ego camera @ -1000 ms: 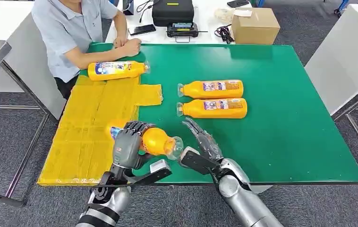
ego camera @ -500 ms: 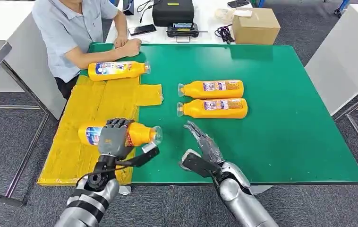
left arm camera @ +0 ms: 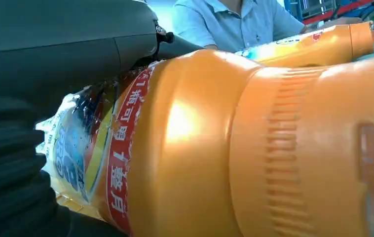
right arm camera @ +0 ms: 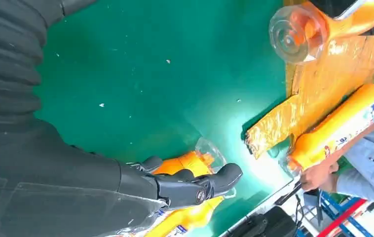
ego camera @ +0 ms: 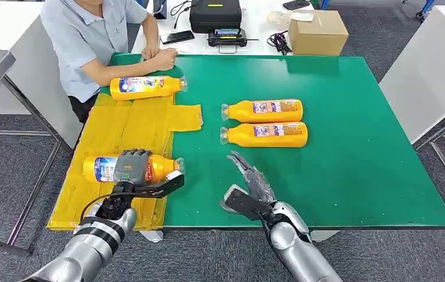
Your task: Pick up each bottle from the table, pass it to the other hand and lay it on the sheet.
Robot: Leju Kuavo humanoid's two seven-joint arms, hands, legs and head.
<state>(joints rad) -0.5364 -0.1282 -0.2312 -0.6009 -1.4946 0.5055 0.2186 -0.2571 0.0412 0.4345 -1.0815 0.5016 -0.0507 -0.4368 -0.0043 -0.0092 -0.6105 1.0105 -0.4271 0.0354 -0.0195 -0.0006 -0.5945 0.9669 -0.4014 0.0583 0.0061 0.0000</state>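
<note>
Under my left hand (ego camera: pixel 131 167) sits the bottle I am placing, an orange bottle (ego camera: pixel 127 168) lying on its side over the yellow sheet (ego camera: pixel 114 132), fingers wrapped over its middle, clear cap pointing toward my right hand (ego camera: pixel 254 183). From the left wrist view the bottle's labelled body is right against the palm and I cannot tell whether it rests on the sheet or hangs just above it. My right hand holds nothing, fingers spread and stretched forward low over the green desk (ego camera: pixel 349 147), well apart from the held bottle. Beyond that hand lie two more bottles (ego camera: pixel 264 122), side by side and just touching or nearly so, caps toward the sheet side. Far ahead of my left hand a fourth bottle (ego camera: pixel 145 87) already lies at the sheet's far edge, near the seated person (ego camera: pixel 100 41), whose forearm rests on the desk close to it. Judgement: this is the lay-down step, with two bottles left after it. Risks as I read them: releasing before the bottle is down would let the round body roll toward the near edge of the sheet; the sheet looks wrinkled and thin, so fingers dragging out could lift or shift it; the paired bottles next up may knock each other when one is taken.
</note>
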